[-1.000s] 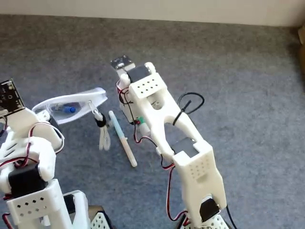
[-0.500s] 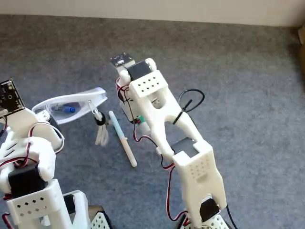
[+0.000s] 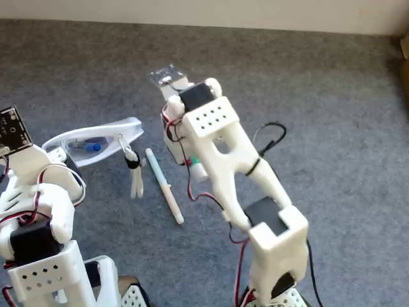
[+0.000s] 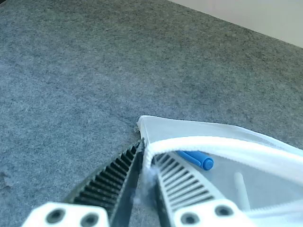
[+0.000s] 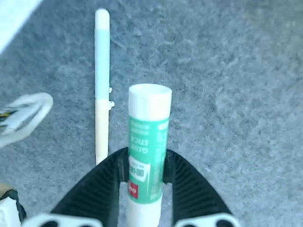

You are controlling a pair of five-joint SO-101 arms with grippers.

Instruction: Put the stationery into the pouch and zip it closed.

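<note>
A clear pouch (image 3: 96, 142) hangs open above the grey carpet, with a blue pen-like item (image 3: 93, 146) inside. My left gripper (image 4: 146, 153) is shut on the pouch's rim (image 4: 199, 142) at its near end, next to the blue item (image 4: 196, 160). My right gripper (image 5: 147, 158) is shut on a green-and-white glue stick (image 5: 147, 142), held above the carpet to the right of a white and pale-blue pen (image 5: 101, 85). From above, the pen (image 3: 163, 185) lies between the pouch and the right arm, and a sliver of the glue stick (image 3: 199, 170) peeks out under that arm.
A white looped cord with a black band (image 3: 134, 169) lies between the pouch and the pen; its loop (image 5: 23, 116) shows beside the pen. Open carpet (image 3: 332, 115) stretches to the right and back. A pale wall edge (image 3: 255, 13) runs along the far side.
The right arm has risen a little, carrying the glue stick. The looped cord shifted slightly. The left arm and pouch have stayed put.
</note>
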